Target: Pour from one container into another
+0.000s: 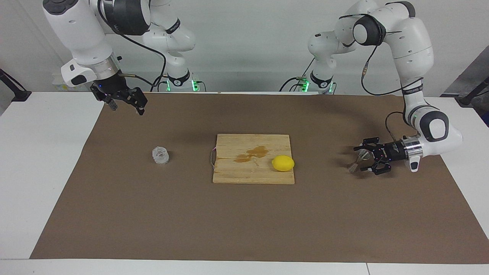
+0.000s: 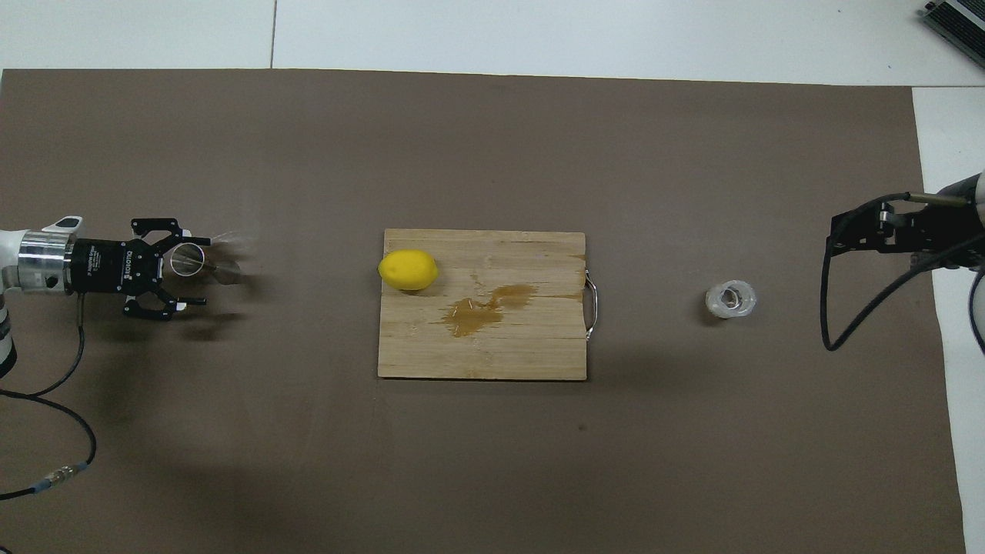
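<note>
A small steel hourglass-shaped jigger [image 1: 357, 160] [image 2: 202, 262] stands on the brown mat toward the left arm's end of the table. My left gripper [image 1: 361, 157] [image 2: 202, 271] lies low and level around it. Its fingers are open on either side and do not grip the jigger. The small ribbed clear glass cup [image 1: 161, 155] [image 2: 731, 299] sits on the mat toward the right arm's end. My right gripper [image 1: 127, 110] [image 2: 835, 235] hangs open and empty, high over the mat's edge at that end, and waits.
A wooden cutting board [image 1: 233, 173] [image 2: 492, 354] lies at the middle of the mat with a brown wet stain [image 1: 252, 152] on it. A yellow lemon [image 1: 283, 163] [image 2: 408, 270] rests on the board's edge toward the left arm's end.
</note>
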